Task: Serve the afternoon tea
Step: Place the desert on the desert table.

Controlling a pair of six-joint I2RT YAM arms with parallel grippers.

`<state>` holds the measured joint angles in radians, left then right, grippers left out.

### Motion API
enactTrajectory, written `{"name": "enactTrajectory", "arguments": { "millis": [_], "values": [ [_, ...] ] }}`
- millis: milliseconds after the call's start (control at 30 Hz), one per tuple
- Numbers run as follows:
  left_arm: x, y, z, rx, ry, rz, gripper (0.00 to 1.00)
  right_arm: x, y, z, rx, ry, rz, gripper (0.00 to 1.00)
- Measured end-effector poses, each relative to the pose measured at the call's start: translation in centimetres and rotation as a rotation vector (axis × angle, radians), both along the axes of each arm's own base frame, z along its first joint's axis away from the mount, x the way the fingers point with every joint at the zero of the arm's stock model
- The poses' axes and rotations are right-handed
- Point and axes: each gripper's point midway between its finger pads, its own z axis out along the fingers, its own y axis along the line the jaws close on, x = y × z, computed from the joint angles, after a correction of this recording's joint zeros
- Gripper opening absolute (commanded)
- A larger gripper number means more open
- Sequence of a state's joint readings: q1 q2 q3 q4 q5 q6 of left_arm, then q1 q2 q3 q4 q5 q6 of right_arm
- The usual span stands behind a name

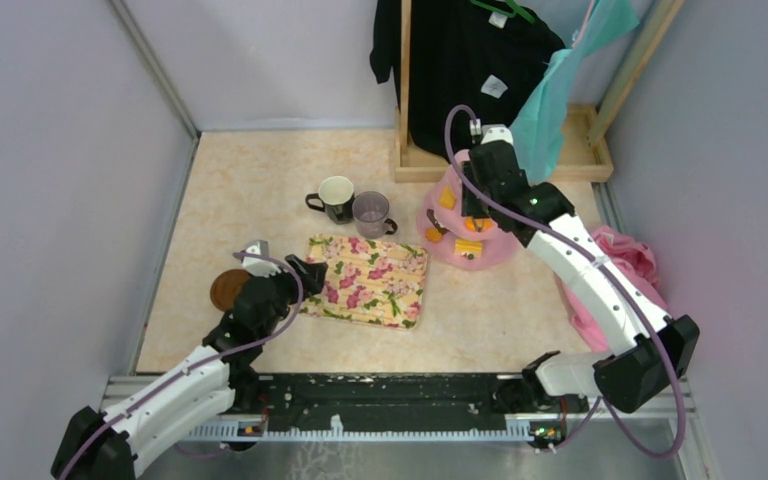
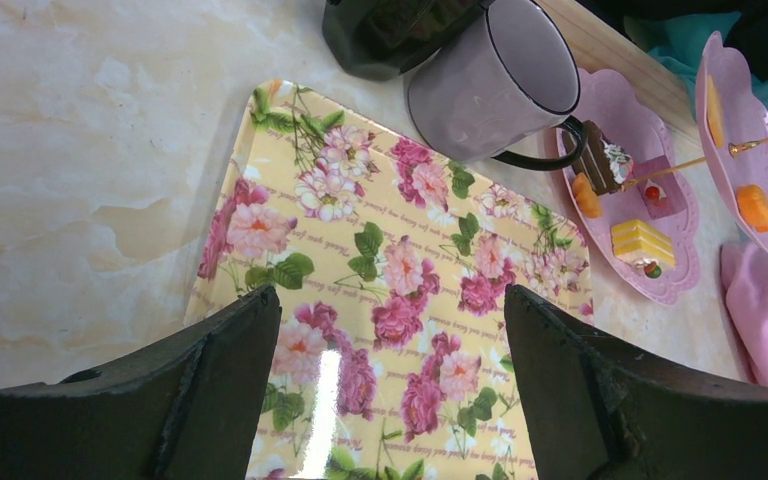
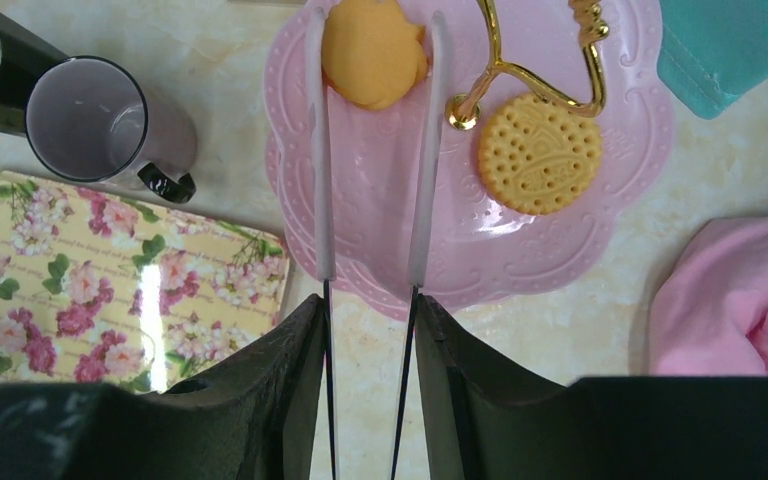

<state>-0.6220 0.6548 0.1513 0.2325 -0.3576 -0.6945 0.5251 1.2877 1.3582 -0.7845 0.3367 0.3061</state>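
Observation:
The pink three-tier stand (image 1: 493, 250) stands right of the flower tray. My right gripper (image 1: 488, 165) (image 3: 365, 305) is shut on white-tipped tongs (image 3: 320, 150), whose tips straddle an orange snack (image 3: 372, 50) on the top tier (image 3: 560, 240), beside a round yellow biscuit (image 3: 540, 152). Lower tiers hold a yellow cake (image 2: 640, 240) and brown (image 2: 600, 165) and orange (image 2: 755, 205) pieces. The black mug (image 1: 335, 197) and the smoky mug (image 1: 370, 212) (image 2: 490, 80) stand behind the tray. My left gripper (image 1: 295, 270) (image 2: 390, 310) is open and empty over the tray's left end. One brown coaster (image 1: 226, 290) lies left of it.
The flower-patterned tray (image 1: 370, 280) (image 2: 400, 300) lies mid-table. A pink cloth (image 1: 630, 260) (image 3: 740, 300) lies right of the stand. A wooden rack with a black shirt (image 1: 480, 60) and a teal cloth (image 1: 560, 90) stands at the back. Walls close both sides.

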Motion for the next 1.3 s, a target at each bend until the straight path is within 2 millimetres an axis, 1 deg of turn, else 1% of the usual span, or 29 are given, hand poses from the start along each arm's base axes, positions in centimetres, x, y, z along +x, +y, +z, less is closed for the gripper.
{"name": "enactTrajectory", "arguments": {
  "millis": [367,867,1200,1300],
  "values": [
    [0.0,0.0,-0.1,0.002,0.004,-0.001,0.88,-0.1,0.1,0.1,0.004,0.000,0.004,0.38],
    [0.1,-0.1,-0.1,-0.001,0.001,-0.003,0.88,-1.0,-0.3,1.3,0.039,-0.035,0.009,0.38],
    [0.1,-0.1,-0.4,0.007,0.011,-0.003,0.87,-1.8,-0.7,0.4,0.033,-0.019,0.011,0.37],
    [0.1,-0.1,-0.4,0.006,0.011,-0.003,0.87,-1.8,-0.7,0.4,0.034,-0.019,0.013,0.37]
  ]
}}
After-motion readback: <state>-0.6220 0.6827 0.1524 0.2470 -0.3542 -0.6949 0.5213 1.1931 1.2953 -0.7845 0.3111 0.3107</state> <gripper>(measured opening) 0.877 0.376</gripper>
